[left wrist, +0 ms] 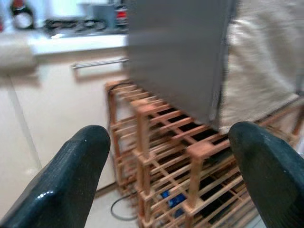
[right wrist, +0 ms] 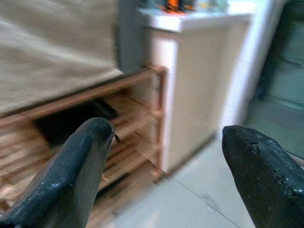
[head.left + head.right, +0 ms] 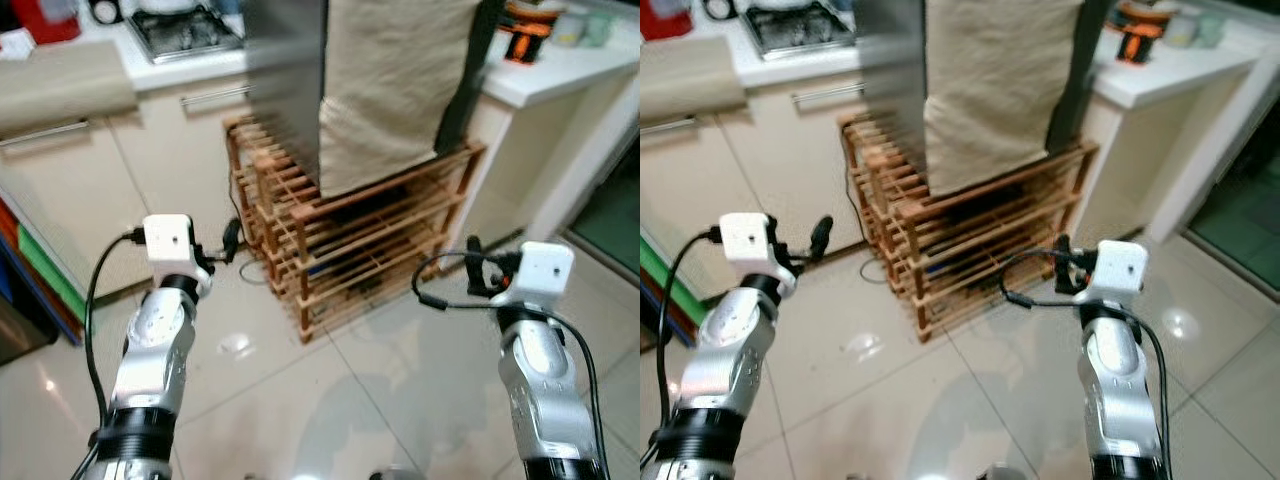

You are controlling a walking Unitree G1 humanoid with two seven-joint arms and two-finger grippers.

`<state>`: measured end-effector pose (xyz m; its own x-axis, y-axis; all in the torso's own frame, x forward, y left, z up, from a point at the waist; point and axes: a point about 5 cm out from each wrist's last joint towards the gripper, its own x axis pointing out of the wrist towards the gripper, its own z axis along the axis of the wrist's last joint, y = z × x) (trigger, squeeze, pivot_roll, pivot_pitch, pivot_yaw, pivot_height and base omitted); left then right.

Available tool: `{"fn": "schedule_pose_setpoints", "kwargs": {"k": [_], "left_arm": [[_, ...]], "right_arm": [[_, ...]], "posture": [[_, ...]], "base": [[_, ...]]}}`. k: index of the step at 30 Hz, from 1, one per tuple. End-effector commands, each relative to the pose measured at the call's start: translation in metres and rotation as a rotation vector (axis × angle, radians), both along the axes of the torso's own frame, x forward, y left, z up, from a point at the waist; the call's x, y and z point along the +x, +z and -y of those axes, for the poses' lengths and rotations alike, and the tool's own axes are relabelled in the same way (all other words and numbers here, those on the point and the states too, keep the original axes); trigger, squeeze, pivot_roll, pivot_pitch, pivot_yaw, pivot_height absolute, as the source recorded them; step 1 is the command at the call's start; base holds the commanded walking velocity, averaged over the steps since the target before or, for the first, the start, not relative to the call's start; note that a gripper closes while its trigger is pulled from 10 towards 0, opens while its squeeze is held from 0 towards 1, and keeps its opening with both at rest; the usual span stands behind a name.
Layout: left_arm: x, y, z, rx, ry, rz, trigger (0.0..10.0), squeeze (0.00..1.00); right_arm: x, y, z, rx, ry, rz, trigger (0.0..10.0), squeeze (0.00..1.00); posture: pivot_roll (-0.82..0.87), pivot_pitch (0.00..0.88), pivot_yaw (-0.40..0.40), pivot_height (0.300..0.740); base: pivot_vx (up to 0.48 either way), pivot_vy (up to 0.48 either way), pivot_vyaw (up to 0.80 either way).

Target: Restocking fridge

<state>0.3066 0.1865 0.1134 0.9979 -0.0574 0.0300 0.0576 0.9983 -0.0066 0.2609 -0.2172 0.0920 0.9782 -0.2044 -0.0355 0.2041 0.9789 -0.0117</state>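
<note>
A tall grey fridge (image 3: 285,90), its front draped with a beige woven cloth (image 3: 390,85), stands on a slatted wooden rack (image 3: 350,250) on the glossy tiled floor (image 3: 330,400). The rack sits between cream cabinets (image 3: 170,150) under the white counter (image 3: 170,65) on one side and another white counter (image 3: 560,70) at the other, whose far corner carries an orange-and-black object (image 3: 525,35). The left gripper (image 1: 171,175) hangs released, empty, pointing at the rack's near corner. The right gripper (image 2: 180,175) is likewise spread and empty, facing the rack's end beside the counter's edge.
</note>
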Motion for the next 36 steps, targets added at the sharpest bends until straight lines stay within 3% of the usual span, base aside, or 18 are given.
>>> {"fn": "schedule_pose_setpoints", "kwargs": {"k": [1, 6, 19, 36], "left_arm": [[-0.002, 0.002, 0.009, 0.016, -0.044, 0.013, 10.0, 0.00], [0.003, 0.011, 0.028, -0.028, -0.110, 0.048, 10.0, 0.00], [0.008, 0.003, 0.034, -0.186, -0.079, -0.010, 10.0, 0.00], [0.009, -0.003, 0.043, -0.197, -0.107, -0.025, 10.0, 0.00]], "right_arm": [[0.001, 0.001, 0.000, 0.013, -0.007, 0.018, 10.0, 0.06], [0.007, 0.003, -0.006, -0.005, 0.026, 0.032, 10.0, 0.06], [0.009, 0.006, -0.014, -0.064, 0.101, 0.039, 10.0, 0.07], [0.006, 0.004, -0.011, -0.099, 0.127, 0.018, 10.0, 0.07]], "posture": [[-0.15, 0.021, 0.035, 0.740], [-0.16, 0.019, 0.040, 0.740], [-0.19, 0.027, 0.037, 0.740], [-0.21, 0.020, 0.029, 0.740]], "base": [[0.000, 0.000, -0.56], [0.283, -0.220, -0.57], [0.415, -0.122, -0.60], [0.454, 0.000, -0.69]]}}
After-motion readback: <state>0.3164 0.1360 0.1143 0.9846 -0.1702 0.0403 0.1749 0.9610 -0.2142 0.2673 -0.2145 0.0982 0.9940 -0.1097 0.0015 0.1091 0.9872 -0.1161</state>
